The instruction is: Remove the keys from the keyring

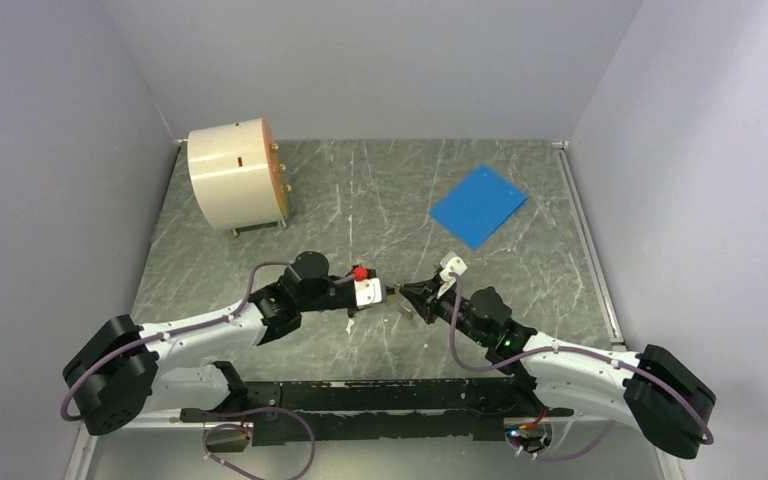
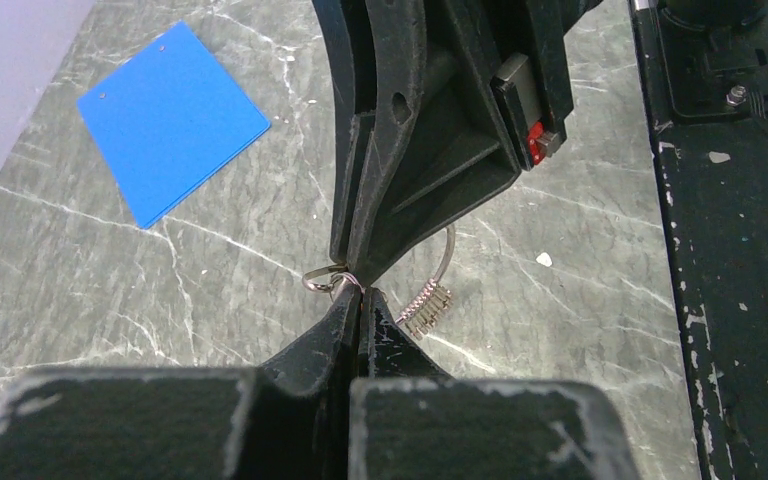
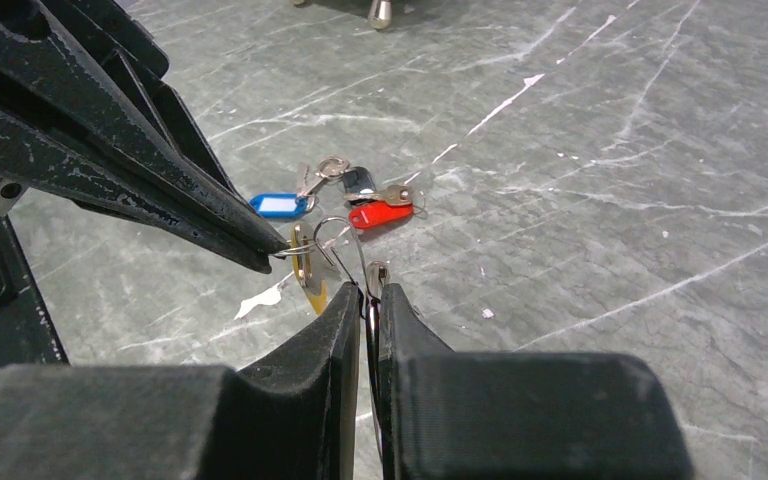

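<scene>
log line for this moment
left gripper: shut on small ring of orange-yellow tagged key | right gripper: shut on keyring | red-tagged key, blue-tagged key: lying on grey table | orange-yellow tagged key: hanging at keyring

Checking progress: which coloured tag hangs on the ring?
The orange-yellow tag, dangling from the keyring; the blue tag, black tag and red tag lie loose on the table.

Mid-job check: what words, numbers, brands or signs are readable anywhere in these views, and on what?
No readable text in any view.
Blue tag: white label window, apparently blank; too small to be sure.
Red tag and yellow tag: no marking visible.
Blue sheet and white drum: plain, no print.
</scene>
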You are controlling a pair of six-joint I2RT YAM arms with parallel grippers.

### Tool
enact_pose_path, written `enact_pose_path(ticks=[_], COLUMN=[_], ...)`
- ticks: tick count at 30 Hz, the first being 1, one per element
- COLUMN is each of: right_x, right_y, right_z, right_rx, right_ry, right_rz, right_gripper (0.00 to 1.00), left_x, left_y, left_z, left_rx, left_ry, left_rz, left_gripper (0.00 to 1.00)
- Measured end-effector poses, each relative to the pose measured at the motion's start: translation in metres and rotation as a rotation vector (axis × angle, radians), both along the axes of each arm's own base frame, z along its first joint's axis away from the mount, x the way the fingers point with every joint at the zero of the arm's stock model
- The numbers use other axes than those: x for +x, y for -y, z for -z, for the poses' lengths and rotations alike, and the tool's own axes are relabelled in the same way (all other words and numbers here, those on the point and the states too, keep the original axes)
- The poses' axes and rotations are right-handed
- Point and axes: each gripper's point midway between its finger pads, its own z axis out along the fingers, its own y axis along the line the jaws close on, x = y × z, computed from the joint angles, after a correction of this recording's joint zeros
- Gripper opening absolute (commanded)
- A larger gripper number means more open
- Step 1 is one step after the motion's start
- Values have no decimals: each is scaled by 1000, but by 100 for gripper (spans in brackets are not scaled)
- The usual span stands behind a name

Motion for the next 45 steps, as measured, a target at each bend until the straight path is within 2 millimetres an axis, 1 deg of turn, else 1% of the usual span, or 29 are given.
enact_pose_path(ticks=[7,22,26,29,34,38,40,43,45], right_x=[2,1,8,9,12,18,21,26,29], right_y=[1,6,9,10,13,19,24,32,37], right_z=[0,9,-7,-16,-19,-17,-16,-9,-3], right_rx=[3,16,72,105,118,114,108,82,63], right_ry=[-1,-16,24,47,56,54,52,39,29], right_rz=[45,75,111,123,147,191,221,277,309], right_gripper=[0,0,0,0,0,0,0,0,0], left_x=[2,3,-5,-8,-9,-6,-2,9,16], left_y=[4,15,16,15,13,6,2,-4,-9], left_z=[1,23,43,49,51,47,40,31,29], left_rx=[-11,6,52,67,71,80,75,53,48], left_ry=[-16,-72,-141,-172,-191,-186,-177,-167,-173], left_rz=[-15,-9,6,9,2,-39,-76,-146,-206], left_gripper=[3,3,3,3,3,3,2,3,3])
